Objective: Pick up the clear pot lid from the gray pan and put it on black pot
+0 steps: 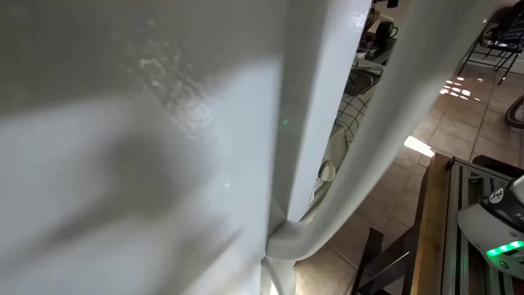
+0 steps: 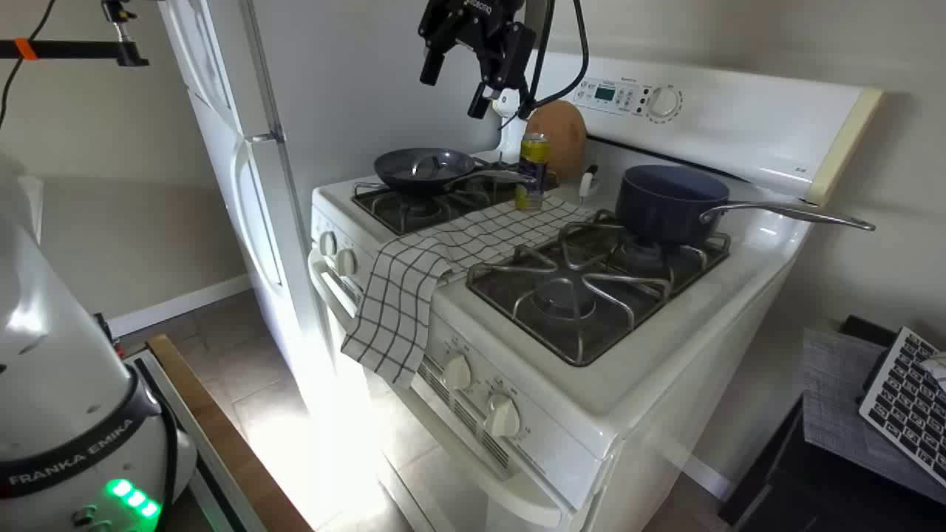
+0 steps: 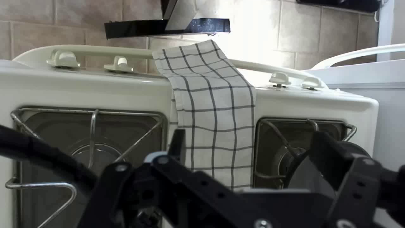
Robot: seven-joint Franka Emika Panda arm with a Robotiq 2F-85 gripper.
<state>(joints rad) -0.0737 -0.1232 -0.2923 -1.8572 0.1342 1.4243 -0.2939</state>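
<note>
The black gripper (image 2: 454,89) hangs in the air above the white stove (image 2: 635,377), tipped downward, and its fingers (image 2: 431,68) stand well apart; the wrist view shows the same wide spread. Below, on the side nearer the fridge (image 2: 332,96), sits the gray pan (image 2: 403,185), and the clear lid (image 2: 426,166) lies in it with its handle sticking up, though its edge is hard for me to trace. The pan's own handle points toward a yellow and purple can (image 2: 533,159); whether the two touch I can't tell from here. A checked towel (image 2: 480,240) runs between the stove's two halves and drapes down over the front, across the oven handle (image 3: 104,51). Beyond it from the pan, the dark pot (image 2: 658,214) stands upright toward the back, its mouth open and its long handle turned away from the fridge. It looks bluish in this light. A round brown board (image 2: 559,140) stands at the back of the stove. The arm's base (image 2: 66,369), its green lights (image 2: 134,497) glowing, shows in both exterior views; in an exterior view a pale upright surface (image 1: 163,123) takes up most of the sight, leaving only a thin strip of stove and towel.
</note>
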